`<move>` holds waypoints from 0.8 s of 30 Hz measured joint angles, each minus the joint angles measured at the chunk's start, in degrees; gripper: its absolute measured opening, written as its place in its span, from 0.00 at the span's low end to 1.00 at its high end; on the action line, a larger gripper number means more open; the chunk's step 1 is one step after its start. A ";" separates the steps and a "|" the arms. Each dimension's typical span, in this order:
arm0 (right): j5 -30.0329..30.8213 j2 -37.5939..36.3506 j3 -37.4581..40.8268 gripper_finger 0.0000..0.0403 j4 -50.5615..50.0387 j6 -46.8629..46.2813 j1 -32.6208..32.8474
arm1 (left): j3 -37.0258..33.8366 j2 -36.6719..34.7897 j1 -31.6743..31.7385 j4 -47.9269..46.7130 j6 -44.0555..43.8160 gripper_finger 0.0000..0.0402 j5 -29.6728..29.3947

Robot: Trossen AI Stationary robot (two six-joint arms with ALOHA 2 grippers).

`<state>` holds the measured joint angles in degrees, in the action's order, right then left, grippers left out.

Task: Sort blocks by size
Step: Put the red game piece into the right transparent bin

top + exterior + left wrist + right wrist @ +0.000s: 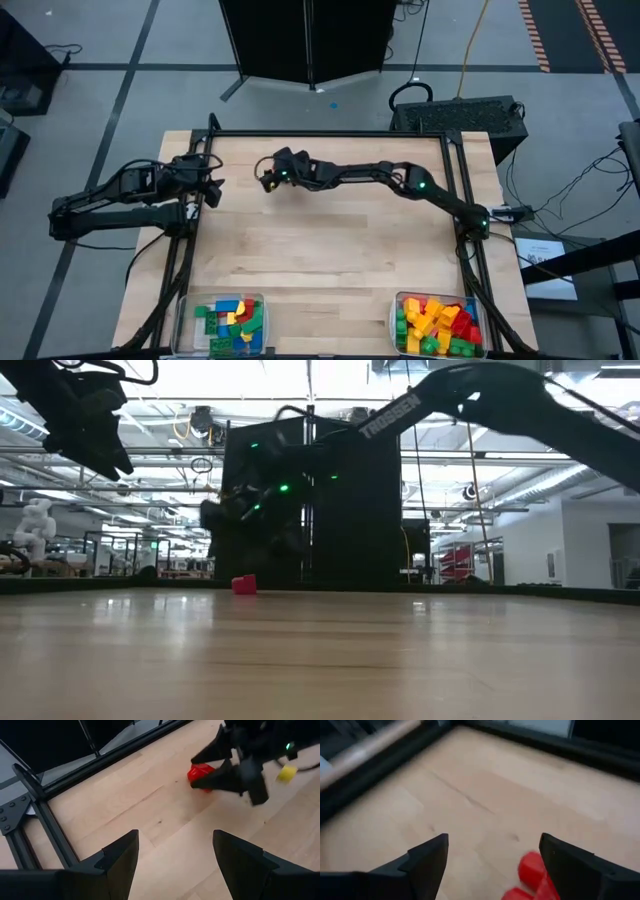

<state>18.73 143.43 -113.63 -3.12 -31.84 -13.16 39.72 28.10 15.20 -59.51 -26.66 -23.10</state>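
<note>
Your right claw [268, 178] hung in the upper middle of the high frame over the pale, grained wood bench [330, 250], its dark wedge-shaped fingers spread wide and holding nothing. A glossy red brick [201, 771] with rounded studs lay on the boards just beside those fingers. Your left claw [212, 190] waited at the bench's left edge, fingers apart and empty. At the bottom of the frame, two clear plastic bins [229, 322] held the other bricks [440, 325], red, yellow, green and blue.
</note>
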 joint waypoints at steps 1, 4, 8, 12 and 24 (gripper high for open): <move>0.49 1.16 -2.71 0.75 -4.05 -0.05 0.04 | 0.00 0.00 0.02 -0.02 0.00 0.64 0.01; 2.65 3.43 -9.55 0.75 -16.97 -0.09 0.14 | 0.00 -0.02 -0.02 -0.04 0.00 0.64 0.01; 4.56 3.87 -11.69 0.75 -24.47 -0.08 -0.07 | 0.00 0.00 -0.11 -0.05 0.02 0.64 0.08; 4.55 3.87 -11.73 0.75 -25.96 -1.83 -0.28 | 0.00 0.00 -0.11 -0.04 0.02 0.64 0.08; 2.98 3.32 -11.65 0.75 -26.99 -7.91 -0.38 | 0.00 0.00 -0.11 -0.04 0.00 0.64 0.08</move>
<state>21.71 146.76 -125.27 -30.12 -39.75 -13.54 39.72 28.10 15.09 -59.55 -26.65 -23.03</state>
